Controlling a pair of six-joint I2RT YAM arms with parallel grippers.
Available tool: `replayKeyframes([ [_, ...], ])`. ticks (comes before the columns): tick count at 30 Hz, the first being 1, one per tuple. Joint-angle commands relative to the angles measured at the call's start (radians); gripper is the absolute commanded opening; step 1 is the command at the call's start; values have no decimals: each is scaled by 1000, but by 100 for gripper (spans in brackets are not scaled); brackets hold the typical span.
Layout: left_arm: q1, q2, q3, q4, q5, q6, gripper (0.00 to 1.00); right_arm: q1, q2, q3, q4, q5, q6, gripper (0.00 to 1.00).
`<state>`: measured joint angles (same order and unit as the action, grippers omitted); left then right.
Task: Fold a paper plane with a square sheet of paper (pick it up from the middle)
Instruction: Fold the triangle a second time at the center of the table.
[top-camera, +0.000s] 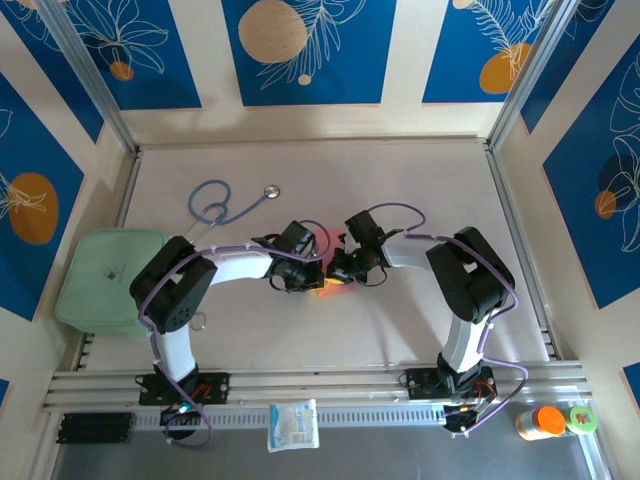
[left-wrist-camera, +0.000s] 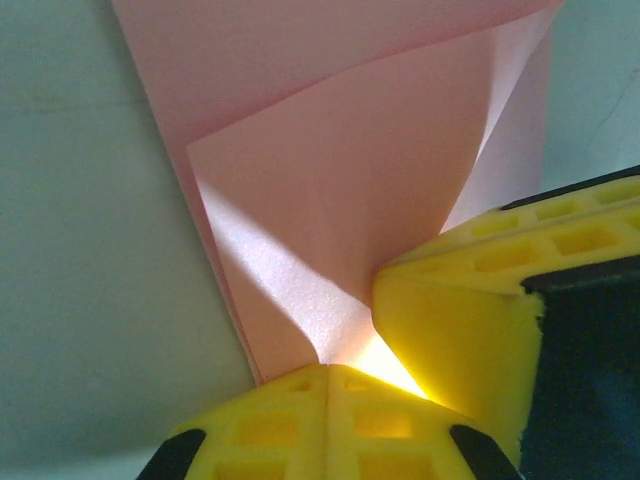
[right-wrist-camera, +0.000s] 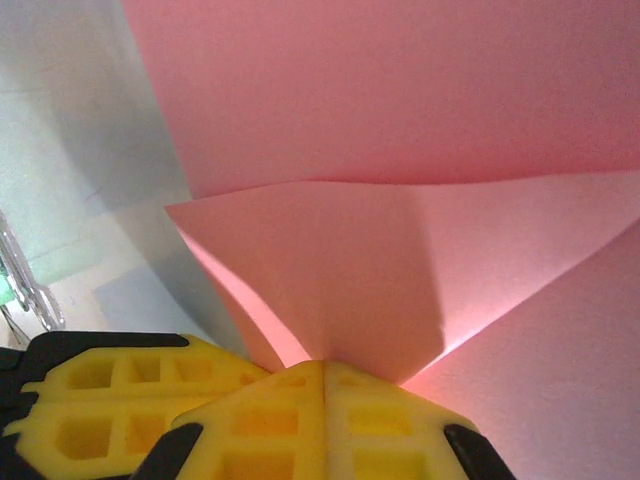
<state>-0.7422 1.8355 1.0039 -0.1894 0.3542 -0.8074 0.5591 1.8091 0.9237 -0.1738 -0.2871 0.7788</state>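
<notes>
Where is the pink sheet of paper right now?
In the top view the square sheet of paper sits mid-table, partly folded, pinched between the left end effector and the right end effector, below-right of the stethoscope.

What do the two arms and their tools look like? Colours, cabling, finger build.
The left arm and right arm match: white tubular links, bulky black joint housings, a loose purple cable looping along each. The left tool and right tool have bright yellow plastic fingers with moulded rectangular pockets, on black mounts. No readable markings.
</notes>
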Motion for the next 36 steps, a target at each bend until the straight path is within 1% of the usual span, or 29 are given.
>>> replayKeyframes([
  [1,-10,7,-35,-47,-36,-9,0,6,40,10,-39,-12,-27,3],
  [4,-10,7,-43,-51,-34,-15,0,-13,70,14,-34,8,-36,3],
  [8,-10,3,-65,-69,-39,-21,0,-64,83,7,5,22,-52,3],
  [13,-9,5,-113,-68,-42,-38,0,-130,94,25,61,-14,-96,4],
  [17,-10,4,-133,-65,-50,-41,0,-171,108,52,64,-12,-117,4],
  [30,-11,9,-130,-47,-40,-32,0,-302,148,116,62,-6,-113,4],
  [34,-11,10,-124,-42,-36,-25,0,-325,129,127,58,-17,-118,4],
  [36,-10,9,-110,-44,-31,-20,0,-326,79,105,71,-21,-117,4],
])
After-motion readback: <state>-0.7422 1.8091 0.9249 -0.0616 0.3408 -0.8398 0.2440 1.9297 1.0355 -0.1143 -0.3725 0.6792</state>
